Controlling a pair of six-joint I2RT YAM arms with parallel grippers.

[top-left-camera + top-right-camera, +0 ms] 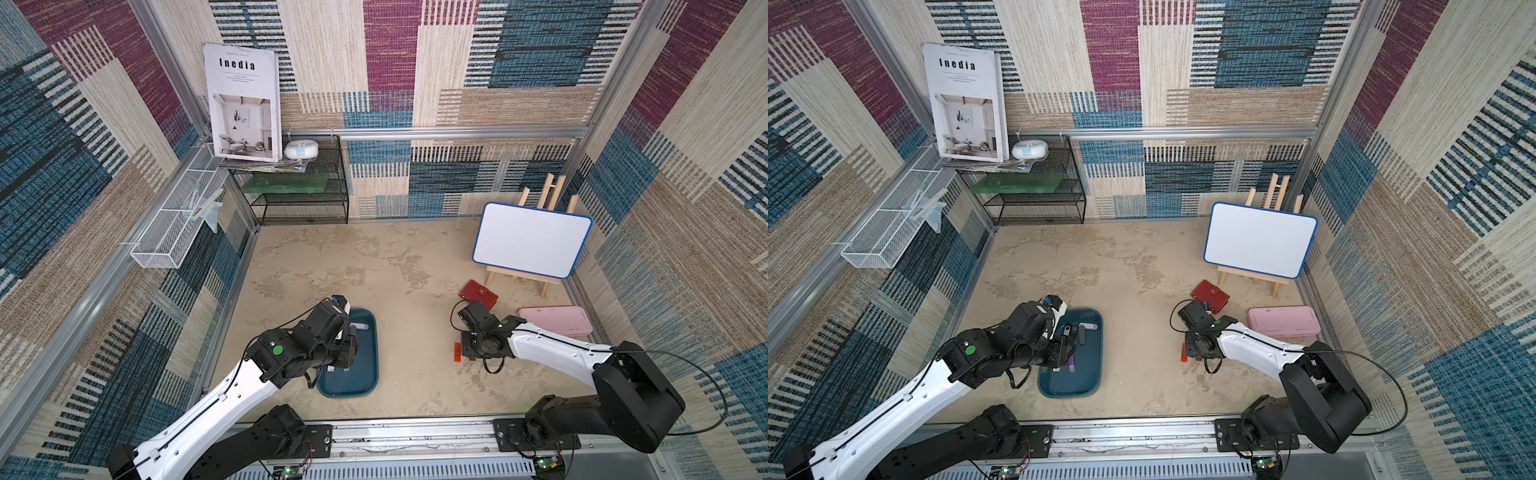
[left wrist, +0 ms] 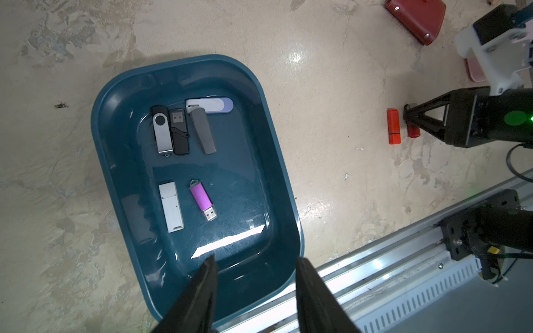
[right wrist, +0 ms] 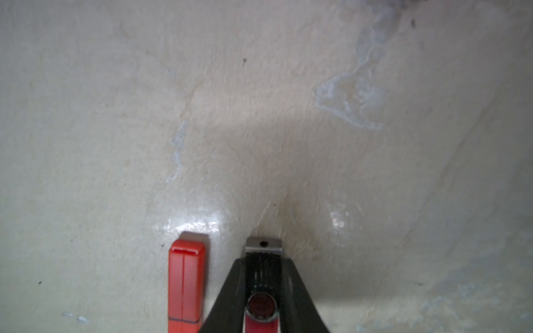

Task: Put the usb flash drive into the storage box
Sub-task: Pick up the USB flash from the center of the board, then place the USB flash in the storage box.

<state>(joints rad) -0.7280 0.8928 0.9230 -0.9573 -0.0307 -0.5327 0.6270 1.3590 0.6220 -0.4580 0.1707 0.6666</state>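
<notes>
In both top views the box (image 1: 365, 374) (image 1: 1088, 374) lies in the lower middle of the frame, left of centre, on the table (image 1: 415, 270). The left gripper (image 2: 256, 259) hangs over the middle of the box, its jaws apart and holding nothing. On the box floor (image 2: 236, 173) lie six drives. Four are grouped at the far end, and a white drive (image 2: 171, 206) and a purple drive (image 2: 203, 199) lie side by side nearer the middle. The right gripper (image 3: 264, 265) (image 2: 408, 115) is in the lower right of centre in the top views, well apart from the box and low at the table. Its jaws are clenched on the red drive (image 3: 262, 308) (image 2: 414, 131), whose metal swivel end sticks out past the fingertips. I cannot tell whether that drive is off the table. Just beside it, parallel and not touching, an orange drive (image 3: 186, 282) (image 1: 457, 352) lies on the table.
</notes>
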